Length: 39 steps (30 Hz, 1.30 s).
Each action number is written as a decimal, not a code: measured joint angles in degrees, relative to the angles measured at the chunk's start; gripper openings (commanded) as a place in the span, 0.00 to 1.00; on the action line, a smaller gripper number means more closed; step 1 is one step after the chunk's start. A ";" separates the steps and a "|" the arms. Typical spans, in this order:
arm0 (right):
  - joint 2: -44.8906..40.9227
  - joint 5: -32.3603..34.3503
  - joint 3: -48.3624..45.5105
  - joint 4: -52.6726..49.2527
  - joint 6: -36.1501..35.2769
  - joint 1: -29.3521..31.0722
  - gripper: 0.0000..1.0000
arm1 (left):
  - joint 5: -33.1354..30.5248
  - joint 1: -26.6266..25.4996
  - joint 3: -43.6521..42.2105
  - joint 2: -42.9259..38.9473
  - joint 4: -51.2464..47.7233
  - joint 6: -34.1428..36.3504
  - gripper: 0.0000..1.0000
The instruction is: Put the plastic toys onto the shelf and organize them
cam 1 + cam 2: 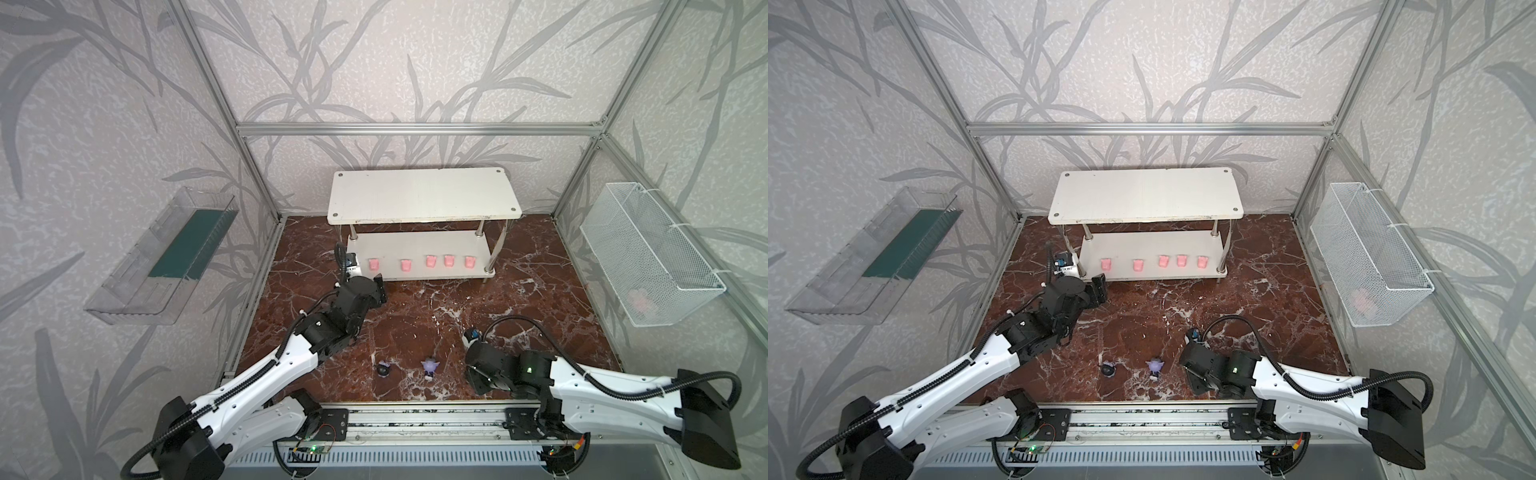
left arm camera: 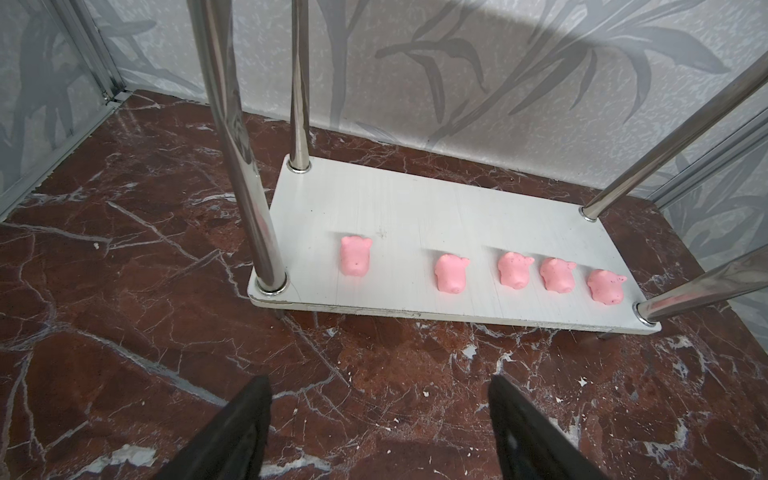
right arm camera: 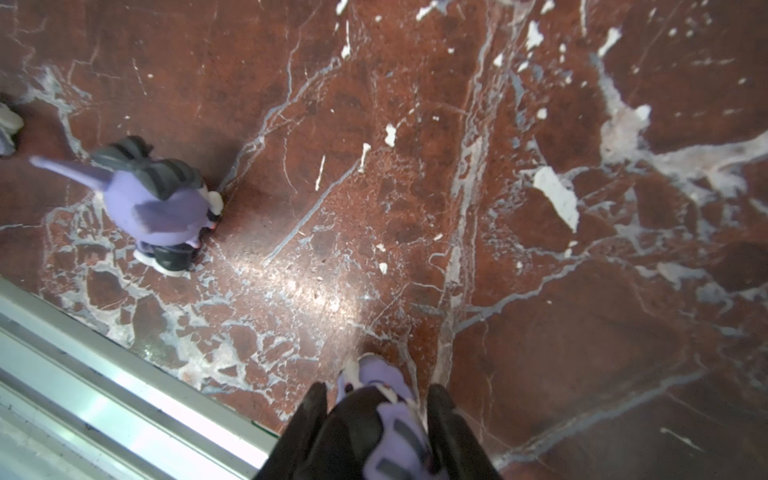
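A small label on the left wrist camera (image 1: pixel 1061 266) is seen in a top view, but its writing is too small to be read. A row of five pink piglets (image 2: pixel 514 270), snouts turned to the front edge, is set out on the lower tier of the white shelf (image 1: pixel 424 195), which is carried on chrome tube legs at the back of the red-brown marble worktop (image 1: pixel 540 299). A black-and-lilac figurine (image 1: pixel 383 369) and a lilac-purple figurine (image 1: pixel 429 368) are stood apart near the worktop's front edge. A third figurine (image 3: pixel 390 424), black and lilac, is clamped between the jaws of the right gripper (image 3: pixel 378 390). The left gripper (image 2: pixel 378 380) is held before the shelf's left end, its jaws released and spread wide. A clear plastic bin (image 1: pixel 124 299) holding a dark green strip (image 1: pixel 187 245) is fixed to the left wall. In the white wire basket (image 1: pixel 665 257) on the right wall something pink (image 1: pixel 640 299) is seen, blurred by the mesh.
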 measured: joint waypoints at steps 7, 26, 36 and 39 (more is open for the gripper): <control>-0.02 0.07 11.47 -11.02 -3.76 -0.33 0.35 | 0.96 0.46 -0.66 0.00 0.09 0.02 0.80; 23.32 0.26 75.10 -43.06 -31.52 -15.50 0.32 | 8.17 0.76 -9.53 -9.62 -5.35 -1.66 0.80; 35.85 -1.60 103.01 -52.19 -42.42 -27.61 0.32 | 11.50 0.85 -14.36 -13.00 -8.76 -2.62 0.80; 37.79 -2.67 106.62 -52.83 -43.87 -31.56 0.32 | 12.09 1.07 -14.58 -13.09 -9.01 -2.60 0.80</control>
